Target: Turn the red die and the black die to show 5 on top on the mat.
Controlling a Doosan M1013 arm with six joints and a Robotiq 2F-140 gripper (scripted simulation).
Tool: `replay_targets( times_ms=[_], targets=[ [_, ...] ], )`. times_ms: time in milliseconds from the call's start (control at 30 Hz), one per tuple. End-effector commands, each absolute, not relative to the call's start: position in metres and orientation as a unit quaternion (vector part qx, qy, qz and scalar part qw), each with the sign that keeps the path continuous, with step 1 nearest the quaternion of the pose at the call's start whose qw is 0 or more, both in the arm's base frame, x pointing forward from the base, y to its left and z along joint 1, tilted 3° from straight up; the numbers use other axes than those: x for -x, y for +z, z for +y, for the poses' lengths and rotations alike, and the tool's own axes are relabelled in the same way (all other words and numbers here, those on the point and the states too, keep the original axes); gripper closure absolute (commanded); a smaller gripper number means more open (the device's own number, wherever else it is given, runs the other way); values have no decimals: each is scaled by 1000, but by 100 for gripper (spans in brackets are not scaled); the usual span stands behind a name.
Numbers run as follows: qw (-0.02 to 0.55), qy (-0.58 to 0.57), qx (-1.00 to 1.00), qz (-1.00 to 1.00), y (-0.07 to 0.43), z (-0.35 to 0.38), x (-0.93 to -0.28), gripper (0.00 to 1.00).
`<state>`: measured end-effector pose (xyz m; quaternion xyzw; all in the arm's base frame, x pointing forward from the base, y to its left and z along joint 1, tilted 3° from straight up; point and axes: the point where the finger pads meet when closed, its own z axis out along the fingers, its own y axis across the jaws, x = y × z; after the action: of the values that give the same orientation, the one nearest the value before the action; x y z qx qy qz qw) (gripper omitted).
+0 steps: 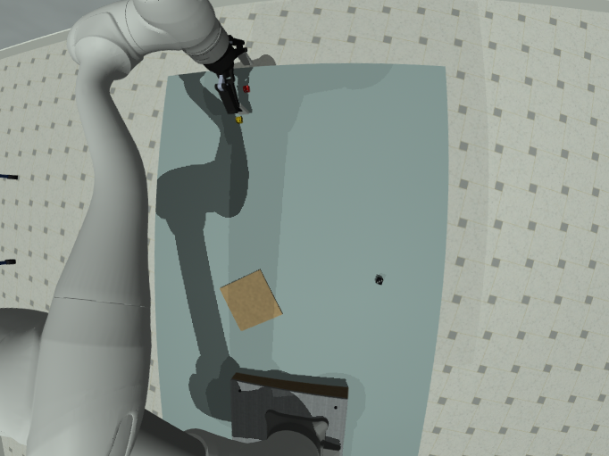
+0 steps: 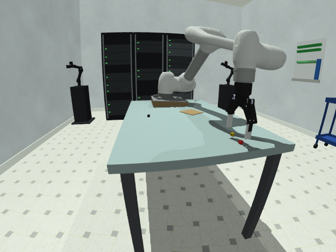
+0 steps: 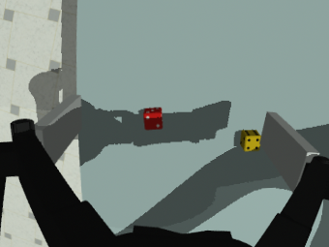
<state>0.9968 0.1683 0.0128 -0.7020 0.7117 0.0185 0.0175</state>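
Observation:
The red die (image 3: 153,118) lies on the table near a corner, also seen in the overhead view (image 1: 246,88) and the side view (image 2: 240,142). The yellow die (image 3: 251,140) sits close by, next to one finger pad; it also shows in the overhead view (image 1: 238,119) and the side view (image 2: 232,134). My gripper (image 3: 173,120) hangs open and empty above them, with the red die between the fingers' line; it also shows in the side view (image 2: 238,130). The black die (image 1: 379,279) lies far off on the other side of the table. The tan mat (image 1: 250,299) lies flat near the arm's base.
The arm's base plate (image 1: 289,407) stands at one end of the table. The table edge (image 3: 75,72) runs close to the red die. Server racks (image 2: 145,72) and a blue cart (image 2: 326,123) stand off the table.

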Motion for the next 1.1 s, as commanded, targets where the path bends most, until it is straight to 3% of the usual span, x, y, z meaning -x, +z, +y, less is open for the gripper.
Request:
replay_targets(
  times_ms=[0,1067],
  targets=[
    [18,19,702,712,13,170,-999,0],
    [18,19,702,712,13,174,-1005,0]
  ],
)
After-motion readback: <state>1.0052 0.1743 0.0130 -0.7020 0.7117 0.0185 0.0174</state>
